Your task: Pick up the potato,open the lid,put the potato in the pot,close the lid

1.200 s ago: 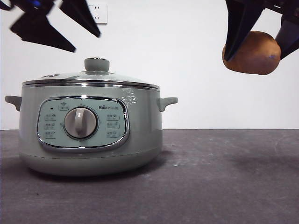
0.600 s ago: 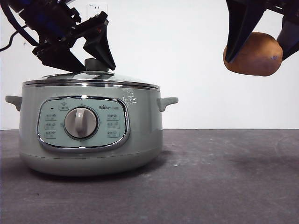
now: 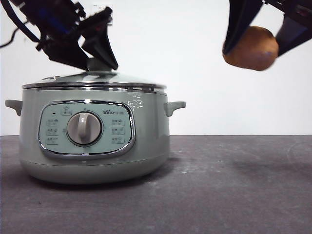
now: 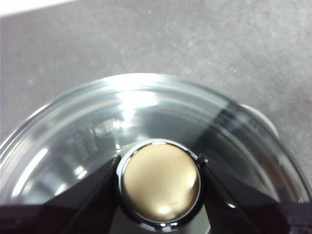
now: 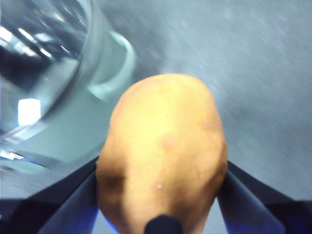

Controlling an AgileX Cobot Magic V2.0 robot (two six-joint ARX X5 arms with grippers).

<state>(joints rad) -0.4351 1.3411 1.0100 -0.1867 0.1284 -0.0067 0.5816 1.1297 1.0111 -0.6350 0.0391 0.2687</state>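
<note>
Two grippers are working: the left gripper has closed its jaws around the knob of the lid and is starting to lift it off the pot; a shallow grip risks slipping. The right gripper is clamping the potato aloft beside the pot.

We read one brand: "Bear", with small characters after it too tiny to make out, on the control panel of the pot, at about 1 o'clock from the dial. Button icons sit at 3 and 9 o'clock of the dial; we can't read them. A faint white mark on the pot wall at 2 o'clock of the panel is illegible. Wrist views show no text.
</note>
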